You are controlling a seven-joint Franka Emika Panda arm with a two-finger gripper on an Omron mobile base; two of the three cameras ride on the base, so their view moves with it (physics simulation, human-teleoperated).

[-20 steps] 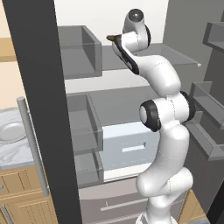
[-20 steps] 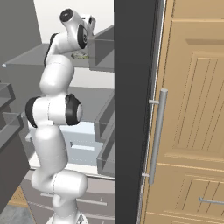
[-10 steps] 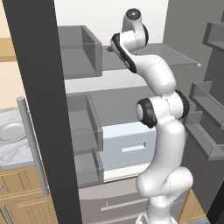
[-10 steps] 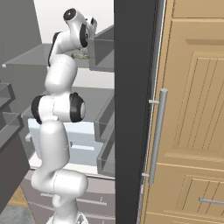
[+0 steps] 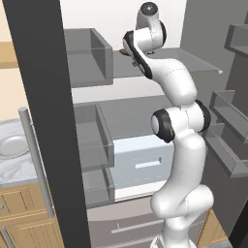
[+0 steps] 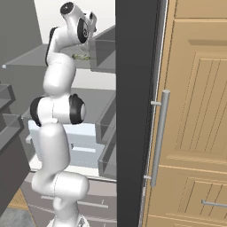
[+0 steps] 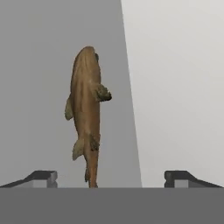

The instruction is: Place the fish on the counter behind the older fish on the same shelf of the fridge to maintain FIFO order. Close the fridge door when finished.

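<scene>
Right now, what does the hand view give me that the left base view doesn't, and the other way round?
Hand view alone: the whole brown fish lying on the grey shelf, between the fingertips of the open gripper and apart from both.
Left base view alone: the arm reaching up into the open fridge, the door bin, a white drawer, and the counter with a plate.
Both: the shelf, and the fish, though from the base it is just a brown sliver beside the hand.
</scene>
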